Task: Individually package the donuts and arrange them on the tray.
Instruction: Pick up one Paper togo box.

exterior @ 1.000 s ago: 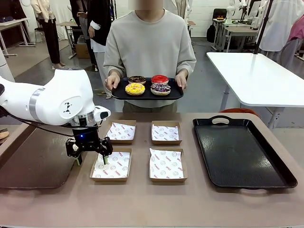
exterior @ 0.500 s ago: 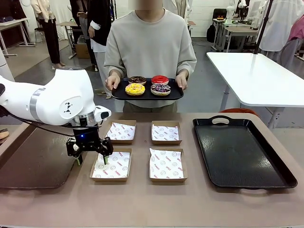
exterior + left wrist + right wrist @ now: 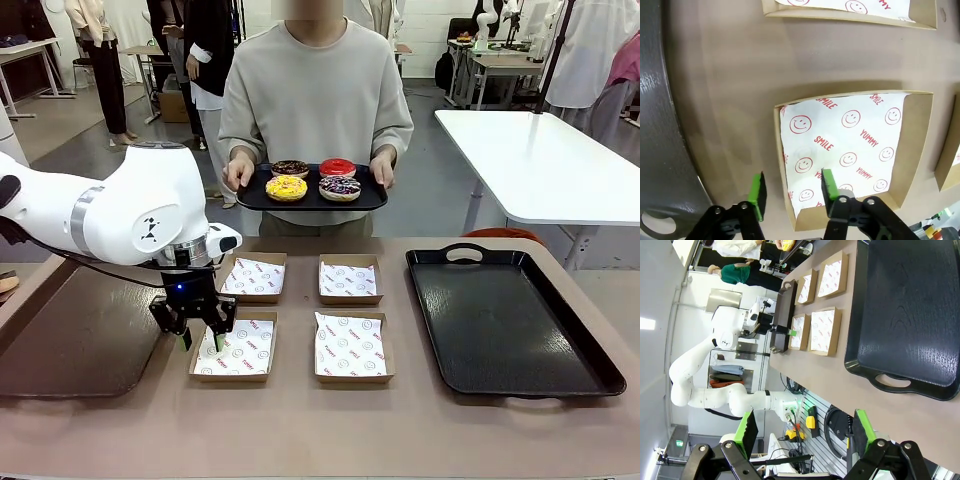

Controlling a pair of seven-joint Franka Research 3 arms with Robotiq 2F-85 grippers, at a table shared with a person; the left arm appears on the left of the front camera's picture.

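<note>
Left gripper (image 3: 794, 192), jaws half-narrowed and holding nothing, straddles the side wall of the nearest square brown cardboard box (image 3: 233, 350). One green pad (image 3: 759, 195) hangs outside over the table, the other over the printed white paper liner (image 3: 845, 145). The right gripper (image 3: 805, 430) hangs wide and empty, away from the table.

The four ring donuts (image 3: 286, 187), yellow, brown, red and sprinkled purple, sit on the black rounded rectangular serving tray (image 3: 250, 200) held by the person at the far side. The large black rectangular tray (image 3: 510, 330) lies bare.

If the jaws close here they could pinch the liner with the wall and drag it out, or tip or crumple the thin box.

Compared with a second ago, the jaws stand narrower and the gripper sits slightly nearer the box.
</note>
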